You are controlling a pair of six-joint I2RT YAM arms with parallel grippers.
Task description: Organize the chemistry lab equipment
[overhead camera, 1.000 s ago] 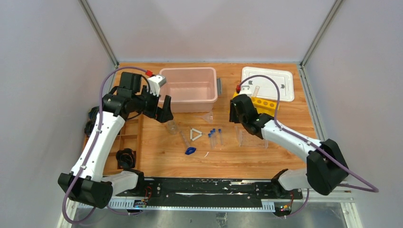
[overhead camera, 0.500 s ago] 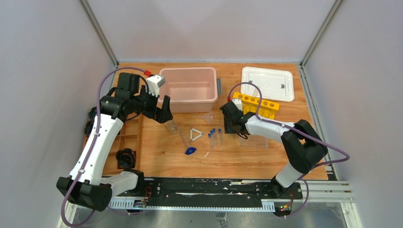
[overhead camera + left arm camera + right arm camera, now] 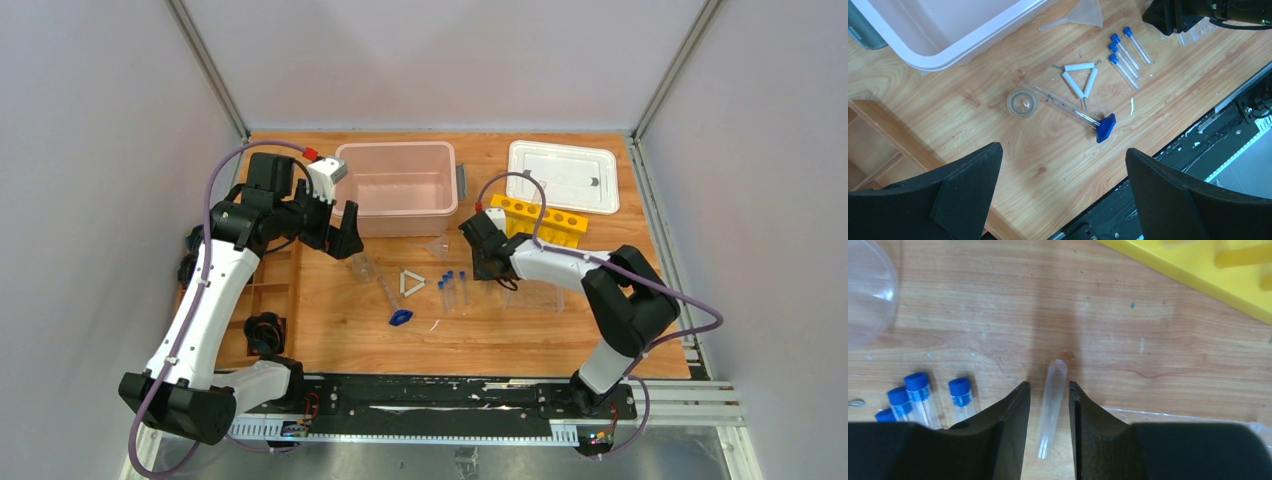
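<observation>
- We see a surface [image 3: 560, 335] of orange-brown wood grain.
- The bin [image 3: 400, 225] is pale pink, and its handle [image 3: 462, 186] is grey.
- The lid [image 3: 563, 175] is white.
- One tube rack [image 3: 570, 225] is yellow.
- The tubes [image 3: 1127, 54] are clear with blue caps.
- The triangle [image 3: 1079, 66] is white, and the measuring cylinder's base is dark blue.
- The right arm's fingers [image 3: 1003, 440] are black.

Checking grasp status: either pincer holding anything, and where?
Left pincer open, empty. Right pincer straddles clear uncapped tube, tip protruding; clamped or not, cannot tell.
</observation>
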